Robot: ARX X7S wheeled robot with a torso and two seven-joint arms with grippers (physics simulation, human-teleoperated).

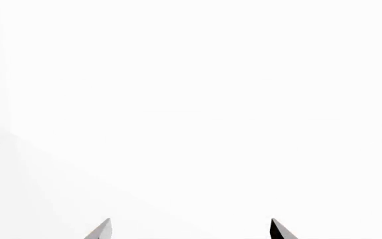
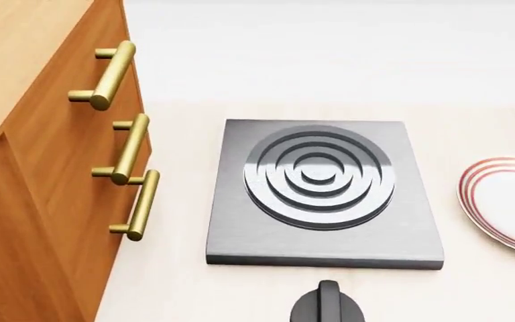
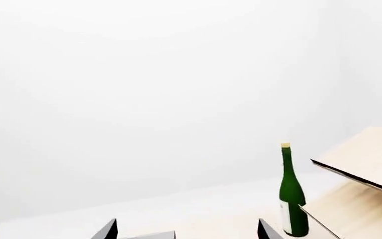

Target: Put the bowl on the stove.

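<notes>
We can't find the bowl in any view right now, so its spot is unknown; the stove (image 2: 324, 193) sits mid-counter in the head view w/ its ringed burner bare, nothing on it. A red-ringed plate (image 2: 505, 203) lies near the stove's right side, apart from it, a black knob (image 2: 328, 308) just in front, and a wooden cabinet (image 2: 34, 168) w/ brass handles (image 2: 129, 150) stands to the left. The left gripper (image 1: 191, 230) shows only two fingertips set well apart against blank white, holding nothing; the right gripper (image 3: 185, 230) likewise spread w/ nothing between the tips, a green bottle (image 3: 291, 194) standing near a tilted board beyond it. Neither arm shows in the head view. Judging from the task alone: we expect a small ceramic bowl to be stiff, light-ish, glazed so prob slippery, and chippable if knocked on the metal slab. Best hold, we think, is a pinch across the rim, one fingertip inside and one outside the wall, firm enough not to slip. We'd set it down gently on the burner centre.
</notes>
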